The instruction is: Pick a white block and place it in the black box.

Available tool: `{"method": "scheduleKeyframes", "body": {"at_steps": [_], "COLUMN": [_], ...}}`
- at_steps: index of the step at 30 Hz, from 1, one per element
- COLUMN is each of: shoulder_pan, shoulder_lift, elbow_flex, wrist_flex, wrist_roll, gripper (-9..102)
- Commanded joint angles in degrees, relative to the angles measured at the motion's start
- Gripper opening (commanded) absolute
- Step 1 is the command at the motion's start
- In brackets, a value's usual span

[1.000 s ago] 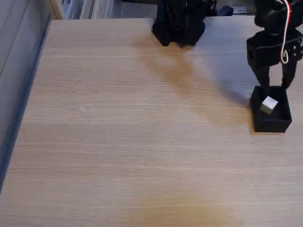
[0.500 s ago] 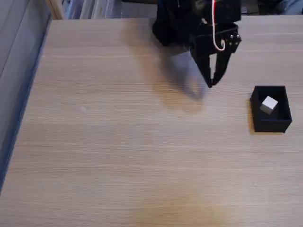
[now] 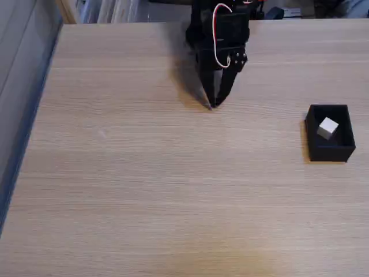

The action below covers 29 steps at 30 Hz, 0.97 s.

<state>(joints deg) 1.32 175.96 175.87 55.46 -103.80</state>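
Fixed view: white block (image 3: 327,128) lies inside black box (image 3: 330,149), well apart from the closed, empty pincer (image 3: 213,104).

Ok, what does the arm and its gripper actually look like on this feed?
In the fixed view the arm is matte black and blocky. Red and white wires loop down its front. The gripper has two black fingers tapering to a narrow point.

The small white block (image 3: 327,127) lies tilted inside the black box (image 3: 330,151). The open-topped box sits at the table's right side in the fixed view
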Motion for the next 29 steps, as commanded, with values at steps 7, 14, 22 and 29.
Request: {"method": "scheduleKeyframes", "body": {"at_steps": [7, 14, 22, 29], "shoulder_pan": [-0.6, 0.1, 0.5, 0.5], "shoulder_lift": [11.2, 14.9, 14.9, 14.9], "elbow_flex": [2.1, 2.1, 2.1, 2.1], "wrist_flex": [14.9, 21.6, 21.7, 21.7], "wrist_roll": [7.7, 10.7, 11.9, 12.0], "gripper": [0, 0, 0, 0]}}
